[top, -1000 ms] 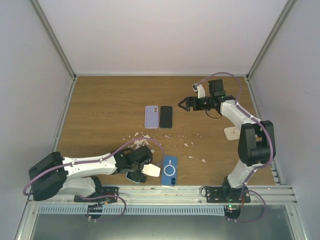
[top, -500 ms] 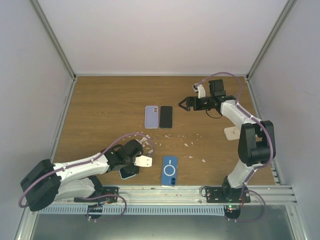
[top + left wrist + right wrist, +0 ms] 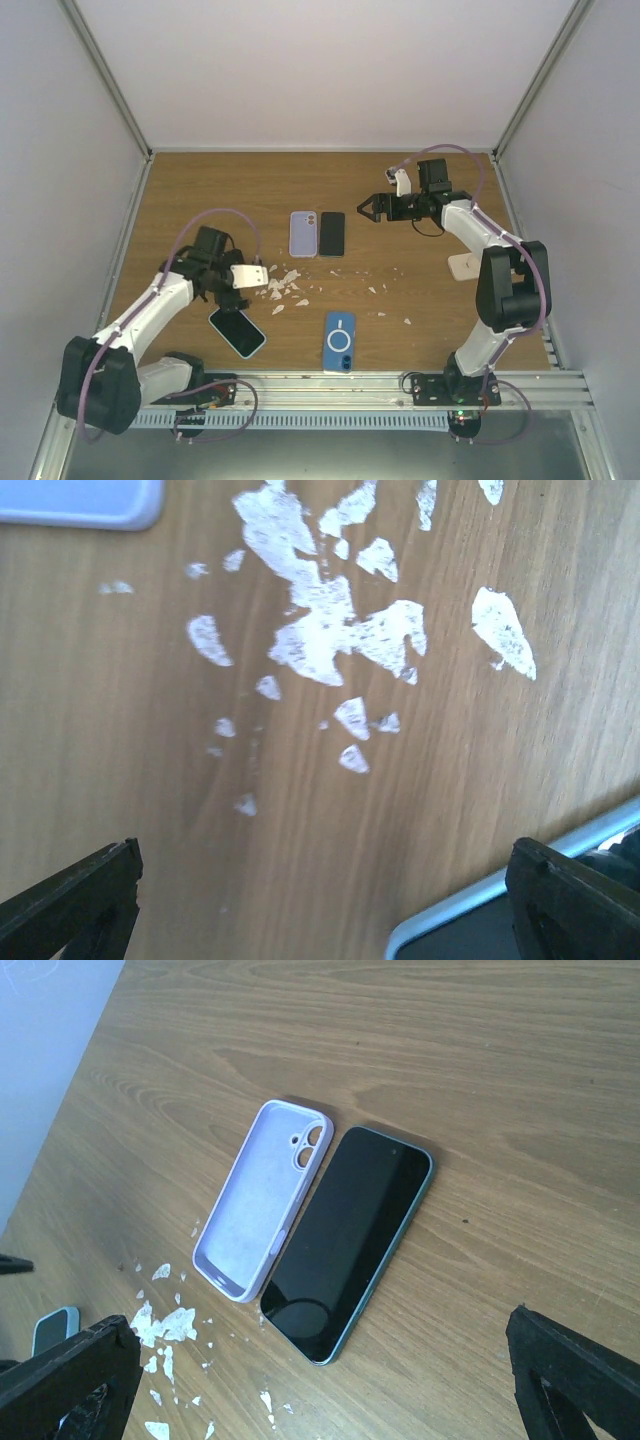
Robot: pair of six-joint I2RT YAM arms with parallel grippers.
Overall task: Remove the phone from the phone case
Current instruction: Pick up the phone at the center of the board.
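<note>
Top cam: left claw (image 3: 252, 278) spread wide and empty, over the white flakes (image 3: 290, 285) mid-worktop (image 3: 200, 190). Light-blue-cased phone (image 3: 237, 331) lies screen-up just on the near side of that claw, untouched, case on. Blue-cased phone (image 3: 340, 341) lies back-up w/ ring mark, further right by the front edge. Right claw (image 3: 368, 208) also wide and empty, far right, pointing at the lilac case (image 3: 303, 233) and bare black phone (image 3: 332, 233), which lie side by side.

Left wrist cam: fingers (image 3: 70, 900) only at the bottom corners, far apart. Flakes close up. Corner of the lilac case (image 3: 80, 500) top left, light-blue rim of the cased phone (image 3: 470, 930) bottom right. Blue-cased phone is outside this view.

Right wrist cam adds what the top cam can't: lilac case (image 3: 265, 1200) is empty, inside up, cam cutout visible. Black phone (image 3: 350, 1240) is screen-up, edges touching or nearly. Corner of the light-blue-cased phone (image 3: 55, 1330) at far left.
</note>
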